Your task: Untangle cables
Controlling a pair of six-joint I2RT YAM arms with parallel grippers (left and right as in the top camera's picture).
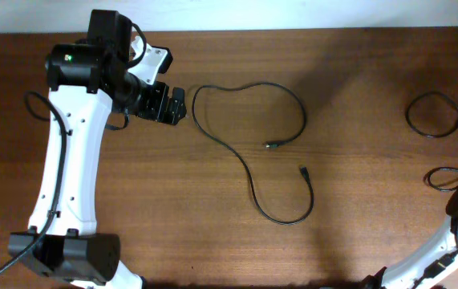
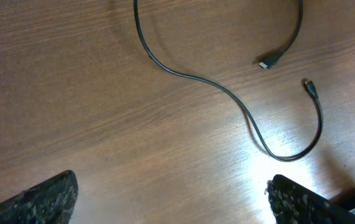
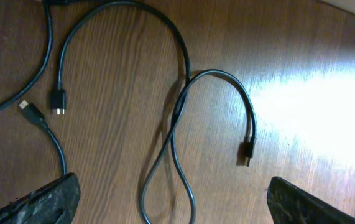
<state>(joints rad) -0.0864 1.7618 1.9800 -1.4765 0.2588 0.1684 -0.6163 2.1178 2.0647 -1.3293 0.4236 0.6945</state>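
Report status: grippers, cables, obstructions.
Left gripper open, right gripper open, both empty. One thin black plug-ended cable lies loose at centre; more thin black cables cross below right wrist. No obstruction seen.

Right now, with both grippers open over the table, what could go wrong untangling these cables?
The crossed cables beneath the right gripper overlap, so closing there might pinch two strands together. Pulling one strand could tighten its loop around another. The left gripper hovers beside the separated cable and could snag its loop.
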